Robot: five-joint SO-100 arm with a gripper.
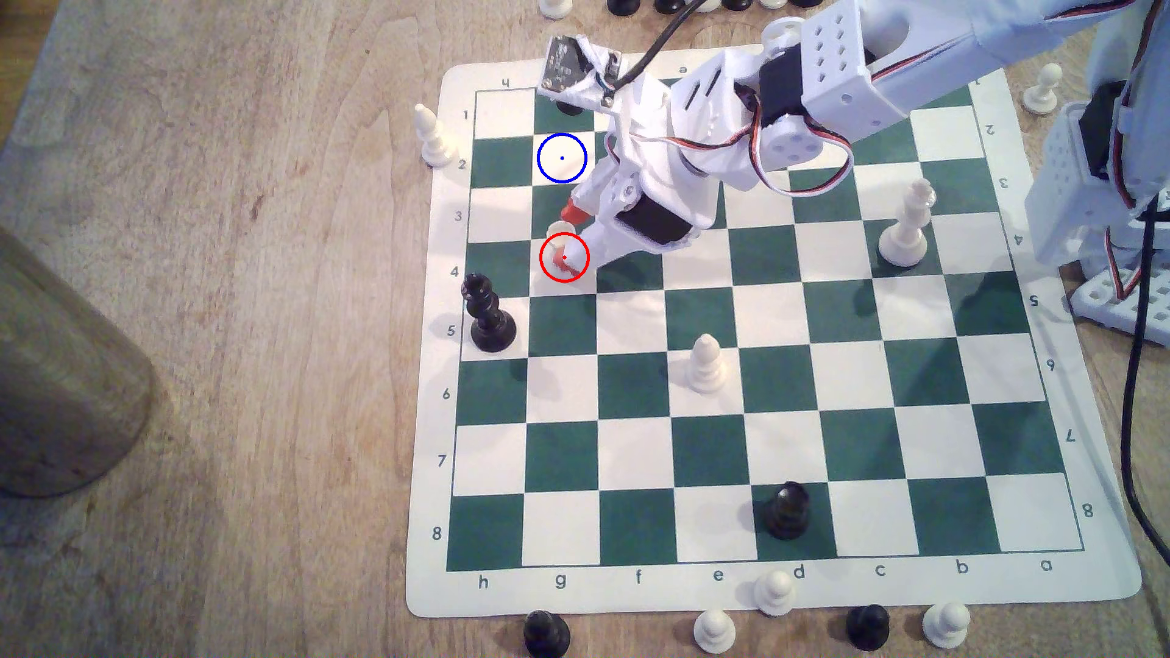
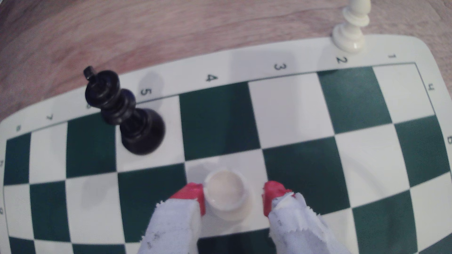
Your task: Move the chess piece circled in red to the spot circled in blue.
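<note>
Red-tipped fingers (image 2: 234, 197), wrapped in white tape, straddle the chess piece (image 2: 226, 193) in the wrist view, one tip touching its side, the other a small gap away, so they are spread and not yet clenched on it. Seen from above, this cream rook stands upright on a white square.

From the exterior view, the fingers (image 1: 565, 237) reach down at the red ring on g4, where the chess piece (image 1: 559, 229) shows between the tips, its top leaning over the g3 edge. Two squares up the same file lies the spot (image 1: 562, 158), a white square with a blue ring and centre dot, bare.

On h5 a black king (image 1: 488, 318) stands near the rook. Beside the board edge at row 2, a white bishop (image 1: 432, 138) stands on the wooden counter (image 1: 221, 316).
</note>
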